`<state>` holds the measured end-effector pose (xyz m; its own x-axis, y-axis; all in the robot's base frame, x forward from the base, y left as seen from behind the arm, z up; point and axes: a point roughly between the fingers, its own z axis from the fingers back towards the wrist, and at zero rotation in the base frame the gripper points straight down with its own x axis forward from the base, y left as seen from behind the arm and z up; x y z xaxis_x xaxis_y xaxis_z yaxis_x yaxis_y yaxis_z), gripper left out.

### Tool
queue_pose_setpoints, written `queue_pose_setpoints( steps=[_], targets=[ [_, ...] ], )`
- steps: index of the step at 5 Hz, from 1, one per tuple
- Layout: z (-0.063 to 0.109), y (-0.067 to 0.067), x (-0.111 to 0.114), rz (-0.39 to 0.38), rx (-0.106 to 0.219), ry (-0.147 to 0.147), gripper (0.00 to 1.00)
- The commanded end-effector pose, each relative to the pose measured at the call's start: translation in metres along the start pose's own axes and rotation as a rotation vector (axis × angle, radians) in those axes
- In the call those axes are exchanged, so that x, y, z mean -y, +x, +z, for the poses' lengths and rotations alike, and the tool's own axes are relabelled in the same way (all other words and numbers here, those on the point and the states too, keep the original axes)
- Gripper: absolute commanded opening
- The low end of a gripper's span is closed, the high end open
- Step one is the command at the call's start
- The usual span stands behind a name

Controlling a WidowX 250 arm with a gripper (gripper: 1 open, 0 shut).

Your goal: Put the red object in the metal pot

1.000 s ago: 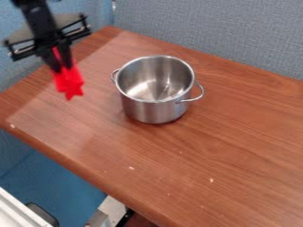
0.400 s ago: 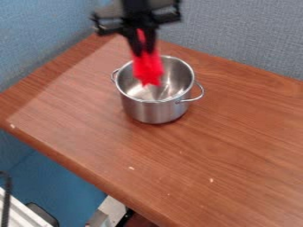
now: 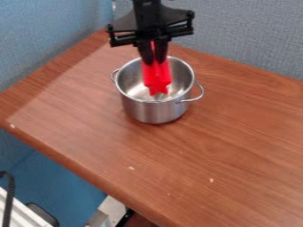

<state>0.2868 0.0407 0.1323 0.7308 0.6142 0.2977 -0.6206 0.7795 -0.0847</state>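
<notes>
Camera view: red block (image 3: pixel 157 78) hides part of the pot's (image 3: pixel 154 110) interior.

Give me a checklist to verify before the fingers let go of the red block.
- Fingers closed on the block: ok, the fingers grip the upper end of the red block.
- Block lined up with the pot's mouth: ok, it appears within the rim of the stainless-steel pot.
- Block long way down: ok, it hangs roughly upright.
- Pot upright on the wooden table: ok.
- Block's lower end resting on the pot's bottom: cannot tell from this angle.
- Pot's inside free of other things: cannot tell, the block hides part of it.
</notes>
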Motion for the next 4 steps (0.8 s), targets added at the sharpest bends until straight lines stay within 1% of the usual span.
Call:
queue_pose_setpoints(
  steps=[1,2,3,4],
  targets=[
    [-0.007,0.008,-0.010,0.006,0.033,0.015,0.00],
    [-0.002,-0.001,-0.005,-0.005,0.024,0.028,0.00],
    [-0.002,-0.002,-0.001,0.002,0.019,0.030,0.00],
    [0.003,-0.001,0.003,0.010,0.003,0.021,1.00]
  ],
)
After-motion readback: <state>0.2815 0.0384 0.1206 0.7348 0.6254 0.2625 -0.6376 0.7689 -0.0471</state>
